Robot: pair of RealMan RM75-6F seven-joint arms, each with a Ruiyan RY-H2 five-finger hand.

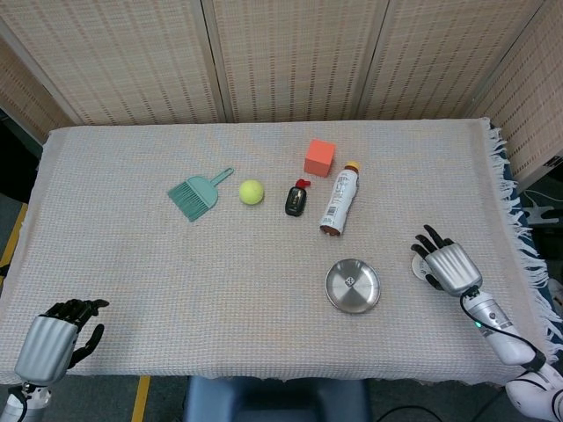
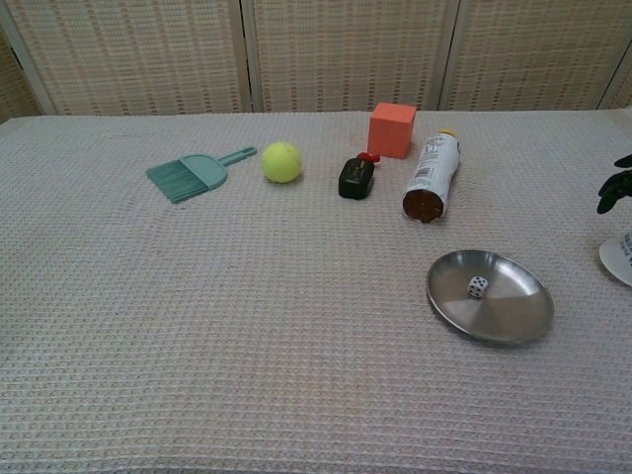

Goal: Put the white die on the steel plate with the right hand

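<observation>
One white die (image 2: pixel 477 287), black pips

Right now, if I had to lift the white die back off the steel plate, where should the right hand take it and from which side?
Pinch the white die by two opposite side faces, coming straight down from above. It sits small and low in the steel plate, whose raised rim would probably block a sideways approach by the right hand.
</observation>
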